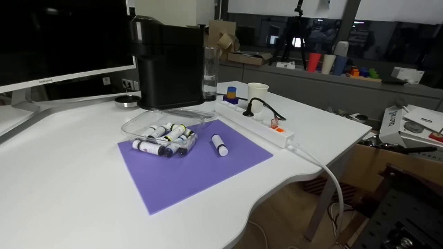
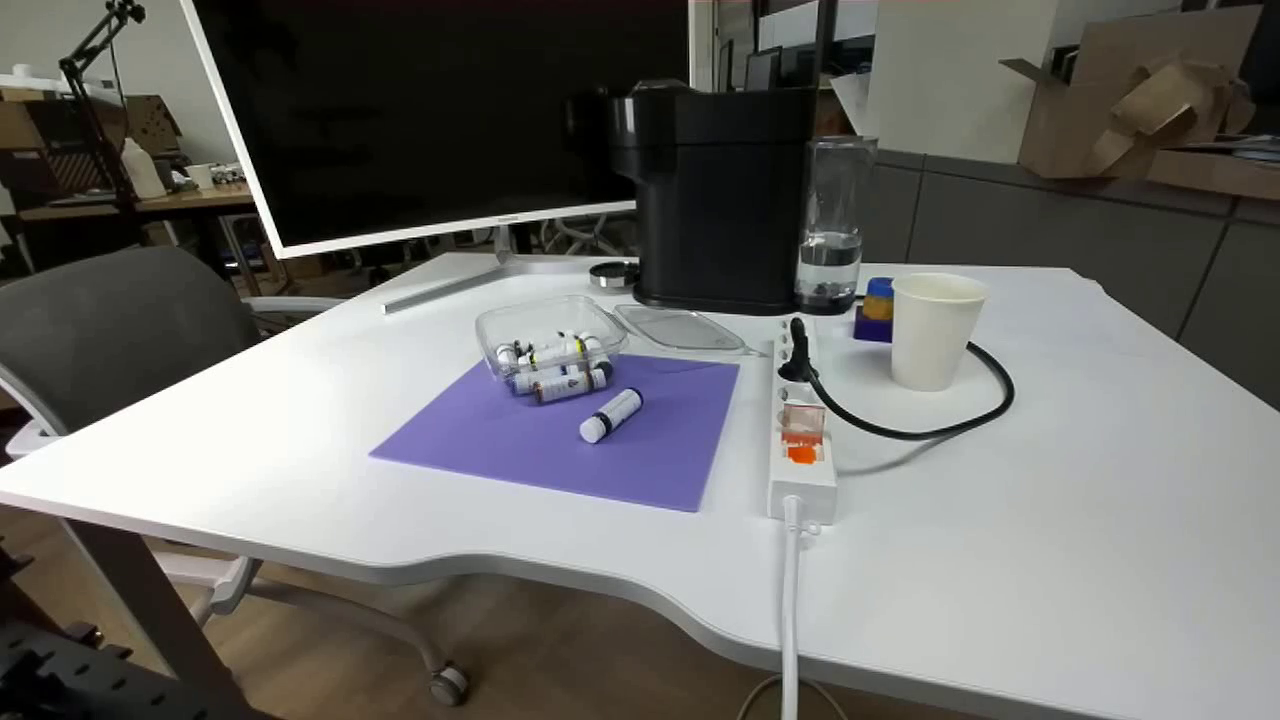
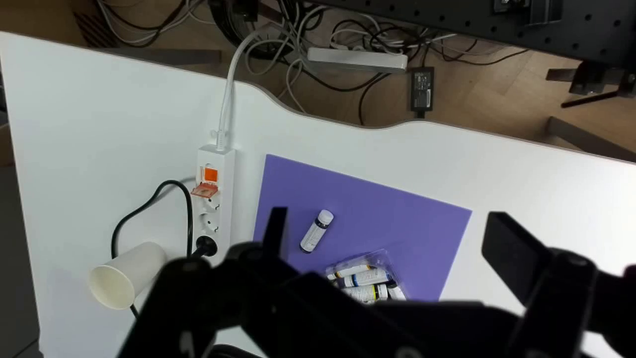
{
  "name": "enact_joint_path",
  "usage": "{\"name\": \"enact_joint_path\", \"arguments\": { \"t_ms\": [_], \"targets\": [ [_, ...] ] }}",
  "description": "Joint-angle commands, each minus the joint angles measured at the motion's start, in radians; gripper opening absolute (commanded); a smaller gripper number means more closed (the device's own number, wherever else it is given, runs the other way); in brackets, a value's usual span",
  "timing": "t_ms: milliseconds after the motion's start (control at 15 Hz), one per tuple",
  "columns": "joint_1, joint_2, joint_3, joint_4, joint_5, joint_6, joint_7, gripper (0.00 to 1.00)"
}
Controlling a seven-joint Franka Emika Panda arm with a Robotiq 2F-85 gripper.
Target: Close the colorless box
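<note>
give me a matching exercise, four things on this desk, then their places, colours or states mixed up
Things:
1 box
2 loose bottle
3 cup
4 plug

Matches:
A black, in the power strip
B lid open
C on its side on the purple mat
D upright, off-white

Pairs: 1-B, 2-C, 3-D, 4-A

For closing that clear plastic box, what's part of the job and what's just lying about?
For the job:
shallow rectangular clear plastic box
its open transparent plastic lid
open black two-fingered claw

Lying about:
white tapered paper cup
long white plastic power strip
tall black boxy appliance
</note>
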Motion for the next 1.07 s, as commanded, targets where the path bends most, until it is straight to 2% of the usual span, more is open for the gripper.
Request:
{"name": "enact_joint_path", "arguments": {
  "t_ms": [0, 200, 267, 467, 800, 1000],
  "targets": [
    [0.021, 0.003, -0.016, 0.002, -0.014, -0.004, 0.015, 1.0],
    [0.021, 0.003, -0.016, 0.002, -0.014, -0.004, 0.015, 1.0],
    [-0.001, 0.005, -0.014, 0.002, -0.015, 0.016, 0.051, 1.0],
    [-0.068, 0.029, -0.063, 0.009, -0.003, 0.074, 0.118, 1.0],
    [-0.21, 0.15, -0.179, 0.028, -0.007, 0.27, 0.148, 1.0],
    [-0.28, 0.306, -0.256, 0.068, 0.015, 0.439, 0.144, 1.0]
  ]
}}
